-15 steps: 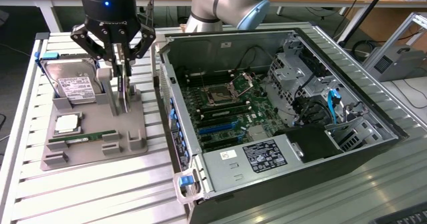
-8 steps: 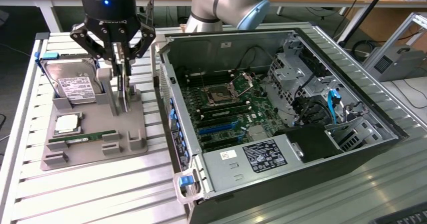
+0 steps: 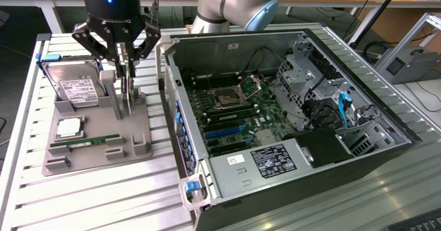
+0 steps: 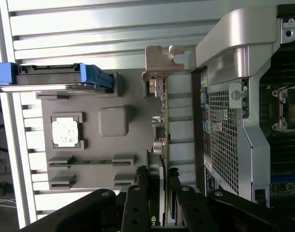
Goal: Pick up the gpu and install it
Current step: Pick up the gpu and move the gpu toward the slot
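Slatted table (image 3: pixel 103 200) bears a grey fixture (image 3: pixel 141 121) and open computer case (image 3: pixel 331 189).

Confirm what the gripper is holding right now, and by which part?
The gripper pinches the gpu by its upper edge, the card lifted clear of the gray holder.

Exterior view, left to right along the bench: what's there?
Boxy hard drive with white label → thin green gpu card held up in the gripper → open black computer case.
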Available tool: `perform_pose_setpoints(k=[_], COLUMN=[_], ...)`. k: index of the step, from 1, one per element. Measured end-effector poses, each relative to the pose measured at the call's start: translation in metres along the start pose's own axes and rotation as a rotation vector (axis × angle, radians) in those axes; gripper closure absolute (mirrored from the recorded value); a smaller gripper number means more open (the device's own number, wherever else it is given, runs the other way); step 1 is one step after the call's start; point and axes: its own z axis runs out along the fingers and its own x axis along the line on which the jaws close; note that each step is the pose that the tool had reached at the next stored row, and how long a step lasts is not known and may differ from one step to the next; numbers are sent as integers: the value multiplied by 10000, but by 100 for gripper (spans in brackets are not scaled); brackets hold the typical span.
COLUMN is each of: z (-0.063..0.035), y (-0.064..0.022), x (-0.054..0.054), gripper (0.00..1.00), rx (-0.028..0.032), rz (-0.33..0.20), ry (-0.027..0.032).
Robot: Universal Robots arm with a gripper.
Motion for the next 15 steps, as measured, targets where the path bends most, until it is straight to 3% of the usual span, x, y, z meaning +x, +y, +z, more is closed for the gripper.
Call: perform_pose_setpoints(k=[15], z=[-43], y=[-2], x=[1], gripper=[73], rx=[0], rz=[1], ry=[0])
